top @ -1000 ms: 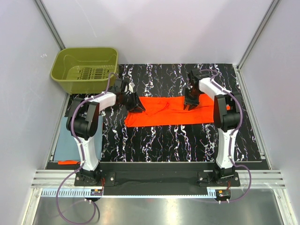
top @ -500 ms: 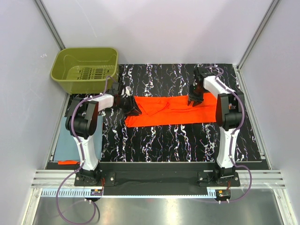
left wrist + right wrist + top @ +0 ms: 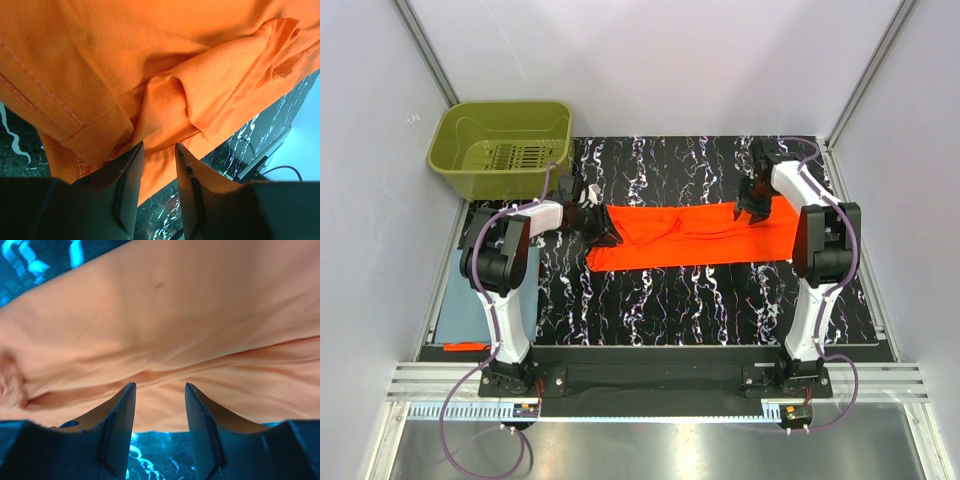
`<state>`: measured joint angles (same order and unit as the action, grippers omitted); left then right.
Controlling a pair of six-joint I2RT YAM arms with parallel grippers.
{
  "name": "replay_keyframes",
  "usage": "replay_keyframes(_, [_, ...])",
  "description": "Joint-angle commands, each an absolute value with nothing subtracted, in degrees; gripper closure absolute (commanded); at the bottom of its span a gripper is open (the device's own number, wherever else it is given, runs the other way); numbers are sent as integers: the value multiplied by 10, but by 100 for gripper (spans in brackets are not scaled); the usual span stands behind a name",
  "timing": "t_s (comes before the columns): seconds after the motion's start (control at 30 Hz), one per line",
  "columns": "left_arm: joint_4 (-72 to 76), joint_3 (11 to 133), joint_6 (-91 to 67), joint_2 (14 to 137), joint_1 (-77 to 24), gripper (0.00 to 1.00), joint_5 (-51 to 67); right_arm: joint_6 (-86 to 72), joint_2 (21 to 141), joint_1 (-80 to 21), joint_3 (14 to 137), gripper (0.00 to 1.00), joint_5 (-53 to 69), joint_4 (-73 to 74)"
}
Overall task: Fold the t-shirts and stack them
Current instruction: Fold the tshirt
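Your left tool [image 3: 158, 147] stands partly open at the orange t-shirt's left end, gripping nothing. Your right tool [image 3: 160, 386] stands parted, gripping nothing, just over the shirt's other end on the counter [image 3: 650, 300].

The black, white-veined desk [image 3: 700, 300] carries an orange t-shirt [image 3: 690, 235] spread as a long flat band across its far half. An olive-green basket [image 3: 470, 180] stands at the far left corner. A folded blue-grey t-shirt [image 3: 455, 305] lies flat along the left edge.

No text, label or number is readable.
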<state>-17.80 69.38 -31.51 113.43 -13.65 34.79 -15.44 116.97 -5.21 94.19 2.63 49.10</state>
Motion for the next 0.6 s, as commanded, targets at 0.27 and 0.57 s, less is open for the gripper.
replay_keyframes(0.27, [-185, 719, -280, 1136, -133, 63, 325, -165, 1238, -6, 962, 49, 18, 469])
replay_keyframes(0.57, [-185, 762, -280, 1174, -134, 63, 298, -154, 1234, 18, 937, 48, 7, 469])
